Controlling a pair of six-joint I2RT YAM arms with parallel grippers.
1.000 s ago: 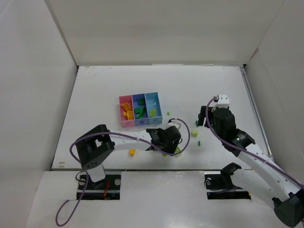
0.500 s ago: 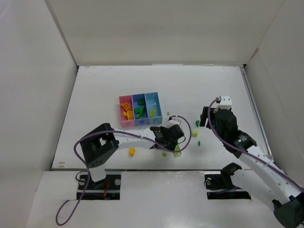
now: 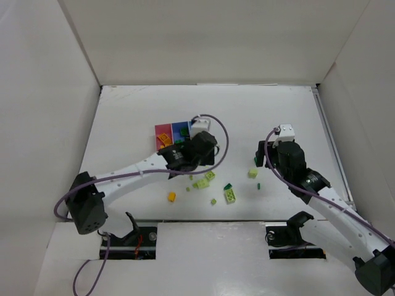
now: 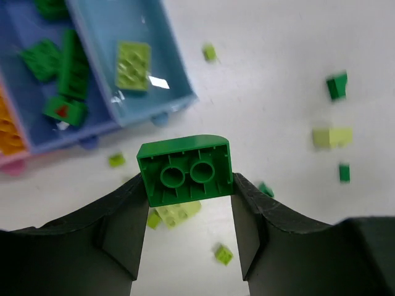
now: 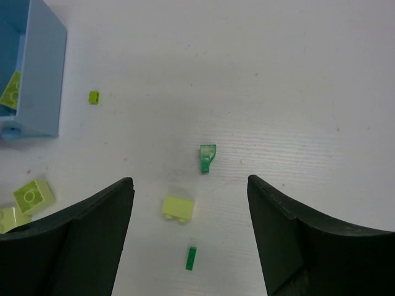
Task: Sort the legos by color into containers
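— Where is the dark green brick (image 4: 185,169)?
— It is pinched in the left gripper (image 4: 186,190) and held up just off the near end of the containers (image 3: 162,131).
— Which bin should be picked?
— The middle blue bin (image 4: 24,34), where dark green bricks (image 4: 74,61) are kept. The brick should be carried right over it, away from the light blue bin (image 4: 108,28) with the lime brick (image 4: 134,65), and only then let go.
— And the right gripper (image 5: 188,182)?
— Spread wide, with nothing held, above a pale lime brick (image 5: 179,208) on the table (image 5: 278,61).
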